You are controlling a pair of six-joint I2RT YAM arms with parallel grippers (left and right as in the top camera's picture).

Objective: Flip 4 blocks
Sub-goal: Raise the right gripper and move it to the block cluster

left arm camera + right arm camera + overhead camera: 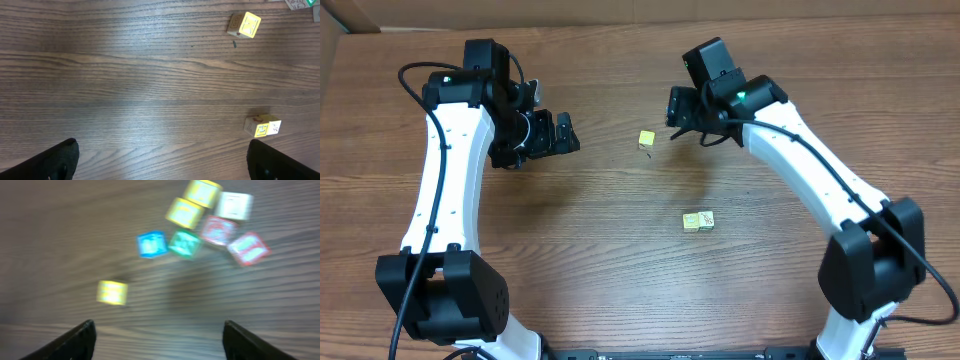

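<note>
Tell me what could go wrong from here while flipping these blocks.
1. The teal block sits crowded between the blue cube and a red block; the open right end effector could knock neighbours.
2. The right wrist view is blurred, so aim may suffer.
3. The yellow block touches a pale cube; gripping one may drag the other.

My feed shows a brown, streak-grained tabletop (pixel 620 270). One lone block (pixel 647 139) is yellow on top; the paired blocks (pixel 698 221) are yellow and cream. The blurred right wrist view gives me a teal cube (pixel 184 244), blue cube (pixel 151 244), red cube (pixel 218 230) and white-topped cube (pixel 234 205).
</note>
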